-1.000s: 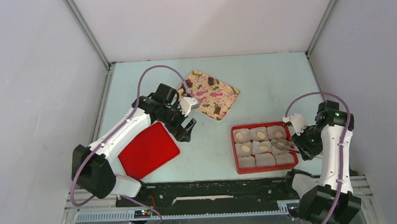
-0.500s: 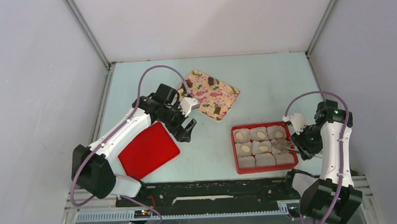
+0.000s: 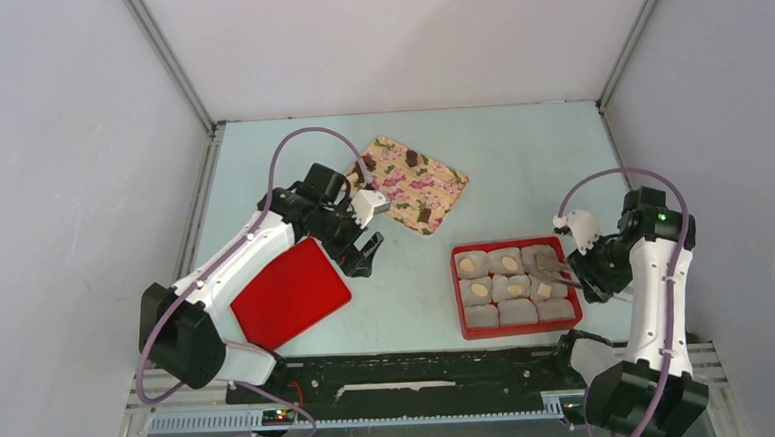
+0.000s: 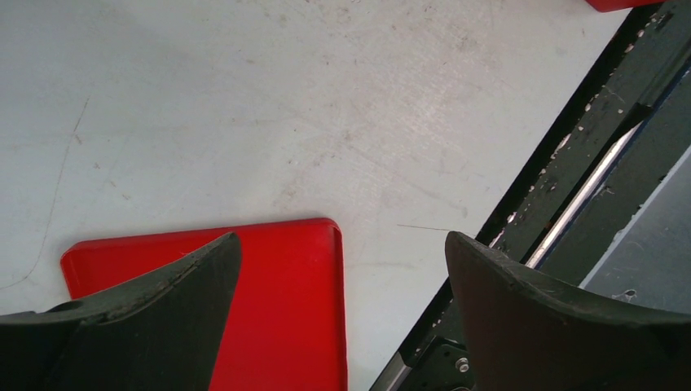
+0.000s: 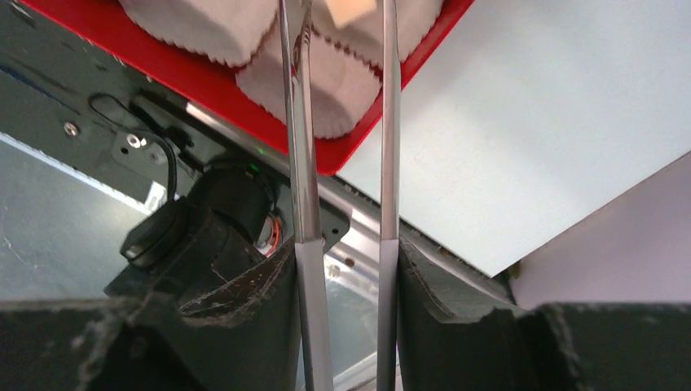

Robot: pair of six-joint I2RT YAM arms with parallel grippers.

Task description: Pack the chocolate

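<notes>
Mostly the chocolate is split in two lots: pale cream lumps (image 3: 509, 262) sit one apiece in white paper cups (image 3: 481, 316) inside the red box (image 3: 460, 295), presumably so that each piece is cushioned and kept apart from its neighbours. The dark lumps (image 3: 412, 158) lie on the floral tray (image 3: 442, 181), beyond the box and to its left. From above, five cups show a cream piece and the near row of the box looks unfilled, so the packing seems roughly half done. The right gripper (image 5: 346, 269) is clamped on a pair of metal tongs (image 5: 303, 163), a sensible go-between since the lumps are far smaller than its fingers. The tong tips reach in over the right-hand column of the box, and the wrist view shows a cream piece between them. Whether that piece is pinched or merely lying in its cup I cannot tell. The right arm stands just right of the box, elbow raised and forearm angled down and inward. The left gripper (image 4: 341, 244) hangs empty with its fingers spread wide, well left of the box, above the table by the corner of the flat red lid (image 3: 287, 292). The left arm is stretched forward across that lid, likely waiting to close the box.
</notes>
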